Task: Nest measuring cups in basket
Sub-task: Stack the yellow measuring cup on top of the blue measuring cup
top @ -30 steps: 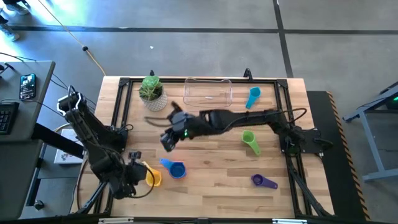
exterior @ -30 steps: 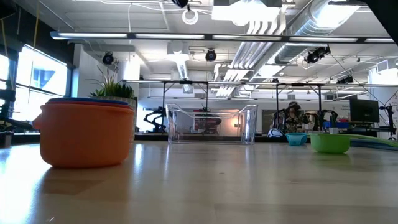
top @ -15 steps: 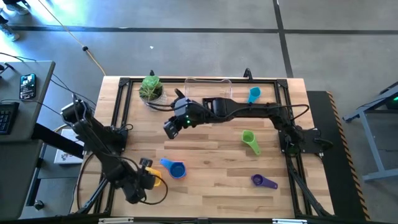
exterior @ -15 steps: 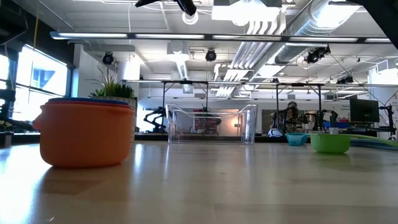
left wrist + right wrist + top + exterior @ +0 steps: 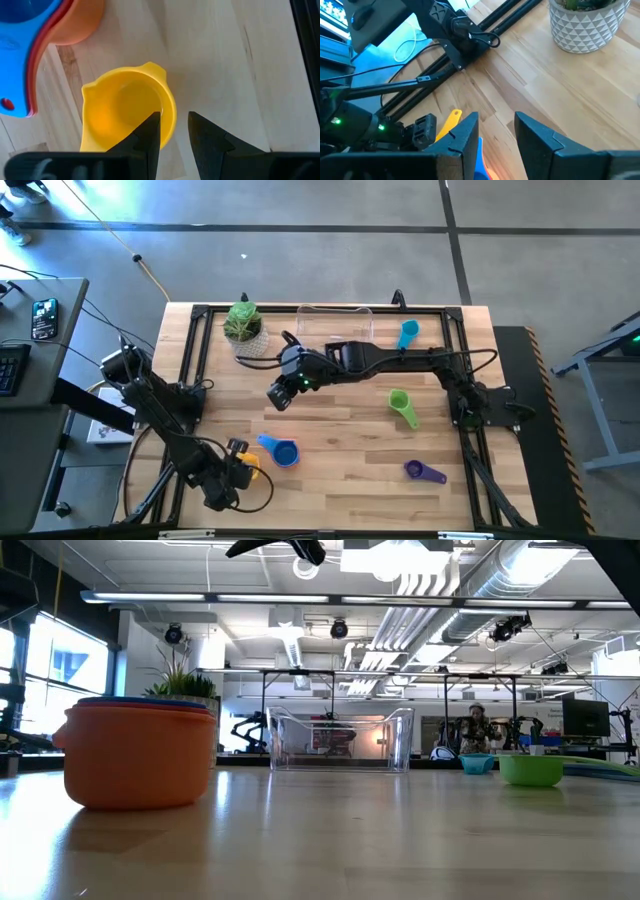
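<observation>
Since a second ago our right gripper [image 5: 279, 395] has swung up toward the basket [image 5: 335, 325] at 12 o'clock, jaws parted and empty, while our left gripper [image 5: 172, 131], slightly open, straddles the yellow cup's [image 5: 127, 115] rim at the counter's [image 5: 340, 470] 8 o'clock and could skid it aside on closing.

Both arms [image 5: 400, 362] are dark, near-black, built of slim tube-like links joined by thicker rounded joints. The right gripper [image 5: 280, 392] carries a small green light on its boxy wrist block, seen beside the plant pot [image 5: 248, 340]. Thin black cables loop along the left arm [image 5: 160, 415] and its base. Each gripper's fingers [image 5: 150, 132] are matte black, flat and wedge-shaped.
</observation>
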